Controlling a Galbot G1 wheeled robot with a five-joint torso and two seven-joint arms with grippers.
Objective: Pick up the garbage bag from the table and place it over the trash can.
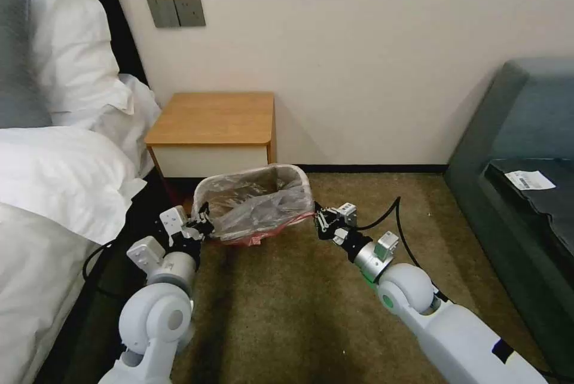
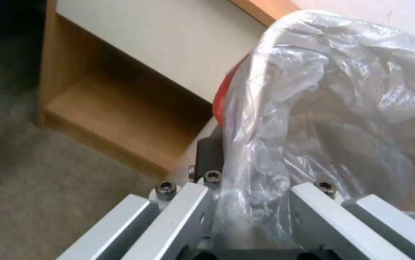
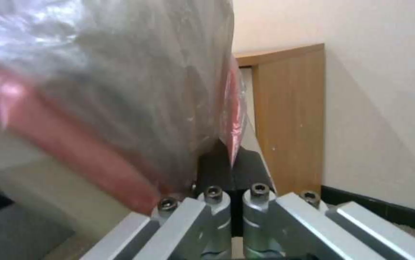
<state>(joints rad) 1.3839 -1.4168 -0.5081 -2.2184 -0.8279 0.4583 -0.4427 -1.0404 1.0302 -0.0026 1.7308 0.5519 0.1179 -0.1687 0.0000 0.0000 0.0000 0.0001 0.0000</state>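
Most of the garbage bag (image 1: 254, 204) already draped over the trash can (image 1: 293, 176) before the table (image 1: 215, 118). The left gripper (image 1: 202, 225) and right gripper (image 1: 321, 218) each pinched its pink rim at opposite sides. The fitting step looked nearly finished; tugging the rim lower seemed needed. The bin's far rim was easy to make out.

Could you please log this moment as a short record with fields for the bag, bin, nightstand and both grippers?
bag: garbage bag draped over the trash can, pink-red rim hanging down the near side
bin: on the carpet in front of the table
table top: bare wood
left gripper: at the bin's left side, fingers shut on the bag's plastic
right gripper: at the bin's right side, fingers shut on the bag's rim
other: white paper slip on the dark seat at right
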